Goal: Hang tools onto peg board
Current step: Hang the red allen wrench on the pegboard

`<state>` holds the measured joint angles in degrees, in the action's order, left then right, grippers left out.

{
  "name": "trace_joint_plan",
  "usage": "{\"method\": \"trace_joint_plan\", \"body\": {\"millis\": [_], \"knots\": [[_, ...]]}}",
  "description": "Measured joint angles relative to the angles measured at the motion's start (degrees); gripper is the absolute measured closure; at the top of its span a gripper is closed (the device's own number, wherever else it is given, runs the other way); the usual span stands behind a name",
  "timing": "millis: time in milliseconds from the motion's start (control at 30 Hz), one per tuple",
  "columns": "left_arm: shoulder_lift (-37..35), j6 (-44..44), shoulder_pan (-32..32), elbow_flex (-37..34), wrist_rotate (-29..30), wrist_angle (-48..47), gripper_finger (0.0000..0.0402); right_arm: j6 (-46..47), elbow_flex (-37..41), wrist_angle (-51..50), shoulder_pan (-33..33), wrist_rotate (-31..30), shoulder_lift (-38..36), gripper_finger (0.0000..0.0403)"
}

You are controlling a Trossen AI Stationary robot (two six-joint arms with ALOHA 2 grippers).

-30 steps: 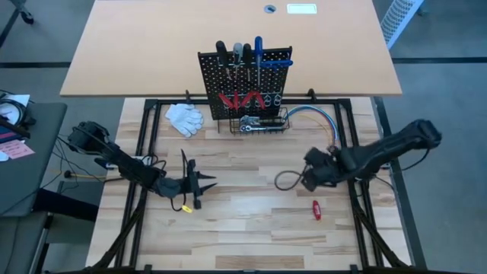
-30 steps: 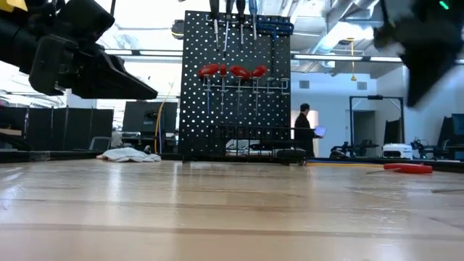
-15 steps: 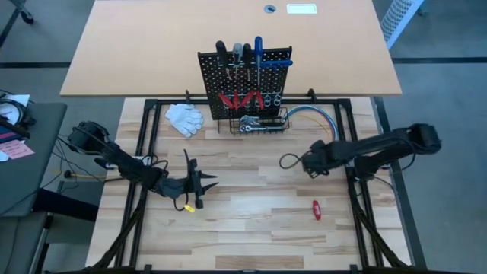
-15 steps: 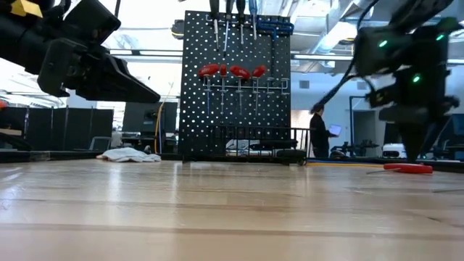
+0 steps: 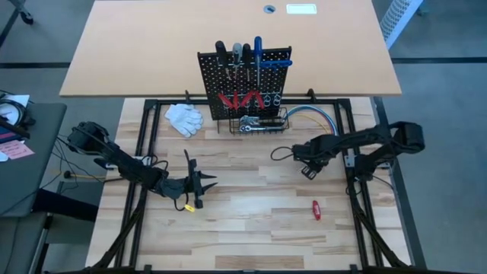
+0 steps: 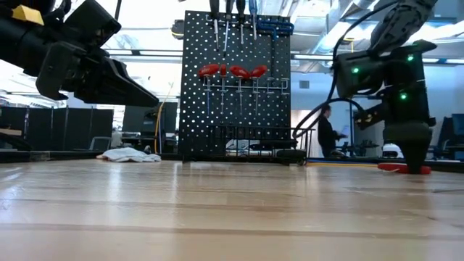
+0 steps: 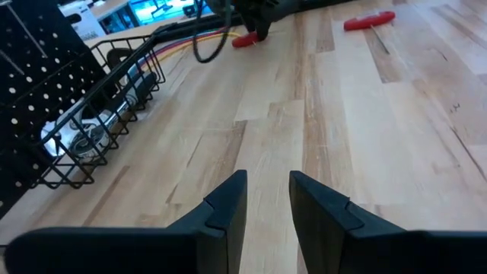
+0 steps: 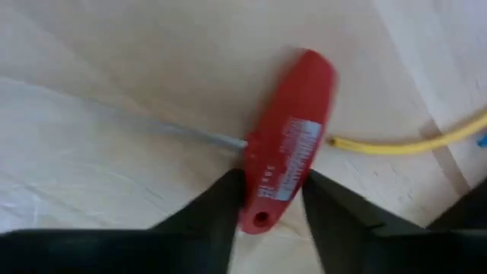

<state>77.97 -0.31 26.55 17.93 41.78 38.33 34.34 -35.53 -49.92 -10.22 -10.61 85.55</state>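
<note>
The right gripper [image 8: 266,199] is down at the desk [image 5: 243,221], with its two fingers on either side of a short red-handled tool [image 8: 285,156]. The fingers look close against the handle, but I cannot tell if they are squeezing it yet. This tool lies flat on the wood near the coloured cables [image 5: 312,114], to the right of the peg board [image 5: 245,80].

The tool looks small and light. Its red handle is fat, hard and smooth, so it could slip — the middle of the handle is the best place to hold. The thin metal shaft sticking out sideways is stiff, and too skinny to grab well.

Another red tool [image 5: 316,210] lies alone on the desk, nearer the front.

The peg board stands upright and already holds long screwdrivers at the top and a row of red-handled ones lower down. The black wire basket [image 7: 91,114] at its foot has a shiny wrench [image 7: 80,137] in it.

The left gripper [image 7: 266,198] waits above the desk on the left side, fingers a little apart — holding nothing.
</note>
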Motion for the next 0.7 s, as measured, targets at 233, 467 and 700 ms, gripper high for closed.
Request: {"method": "trace_joint_plan", "body": {"millis": [233, 467, 700], "knots": [[0.00, -0.53, -0.29, 0.00, -2.25, 0.23, 0.0306, 0.12, -3.56, 4.64, 9.69, -9.39, 0.09, 0.0347], [0.06, 2.66, -2.13, -0.04, -13.28, 8.64, 0.0292, -12.26, -9.39, 37.89, 21.49, -17.17, 0.71, 0.0401], [0.02, -3.64, -5.66, 0.01, -14.45, 8.61, 0.0236, -30.22, -17.06, 56.66, 25.49, -23.78, 6.65, 0.0401]]}}
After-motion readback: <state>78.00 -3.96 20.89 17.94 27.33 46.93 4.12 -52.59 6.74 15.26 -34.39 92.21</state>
